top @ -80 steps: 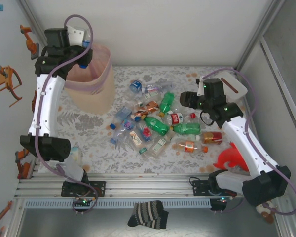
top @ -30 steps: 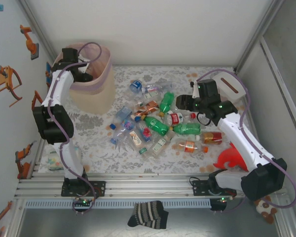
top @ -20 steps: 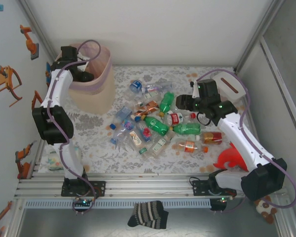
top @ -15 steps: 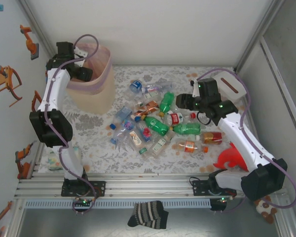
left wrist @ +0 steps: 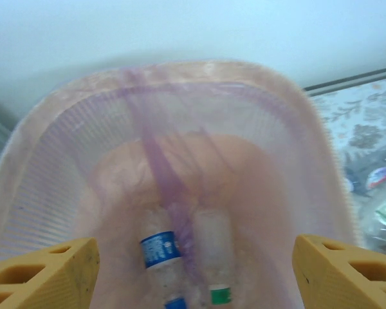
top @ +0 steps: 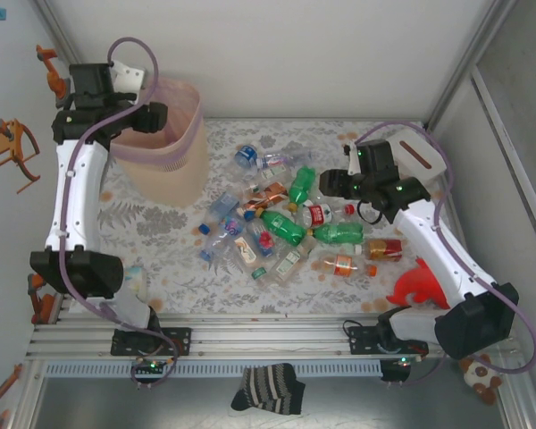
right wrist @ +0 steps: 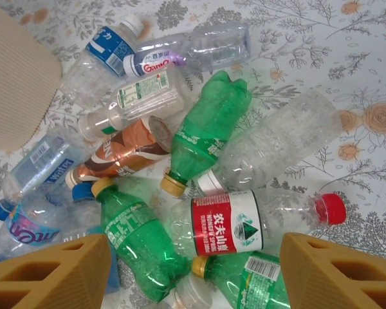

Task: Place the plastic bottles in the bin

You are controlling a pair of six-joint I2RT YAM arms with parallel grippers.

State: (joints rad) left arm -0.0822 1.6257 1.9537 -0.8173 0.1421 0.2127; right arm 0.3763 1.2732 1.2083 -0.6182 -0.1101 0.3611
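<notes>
Left wrist: bin (left wrist: 46,187) beneath left tool (left wrist: 194,273)

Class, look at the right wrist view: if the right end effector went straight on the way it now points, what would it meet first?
The right end effector would most likely meet the clear bottle with the red label first, since it lies straight ahead; depth is unclear.

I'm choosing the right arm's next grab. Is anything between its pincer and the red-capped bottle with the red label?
Nothing visible. The right pincer hangs open above the pile, and the red-label bottle lies uncovered on top.
</notes>
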